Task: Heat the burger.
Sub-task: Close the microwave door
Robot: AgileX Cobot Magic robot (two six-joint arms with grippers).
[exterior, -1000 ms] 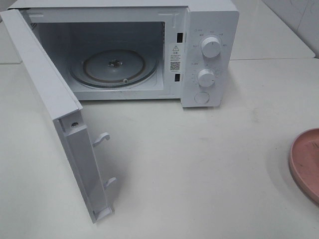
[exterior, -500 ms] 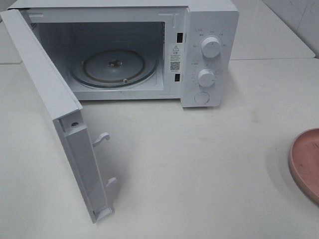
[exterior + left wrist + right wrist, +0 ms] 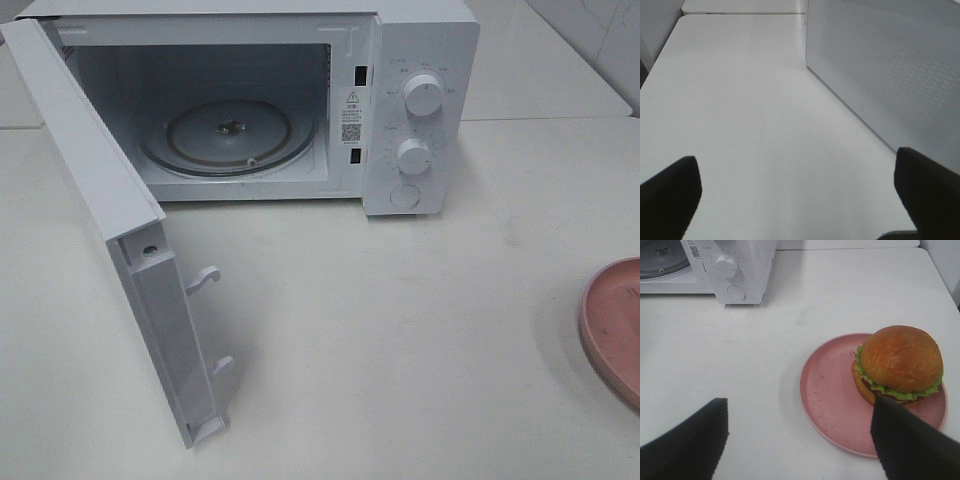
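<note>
The burger (image 3: pixel 900 365) sits off-centre on the pink plate (image 3: pixel 832 400), well apart from the open microwave (image 3: pixel 400 60). I judge it light, soft and stacked, so I would grip low across the bun sides, gently. Both the right gripper (image 3: pixel 800 440) and left gripper (image 3: pixel 797 192) are spread wide, holding nothing.

Soft, even light fills all three views, with no hard glare. In the high view the microwave (image 3: pixel 250 100) cavity is dimmer than the white table (image 3: pixel 400 320), and the open door (image 3: pixel 120 250) casts a faint shadow. The pink plate (image 3: pixel 835 400) throws a soft shadow, perhaps from light overhead. Both wrist views blur the dark fingers (image 3: pixel 670 195) at the lower corners; the burger (image 3: pixel 900 365) is sharp.
</note>
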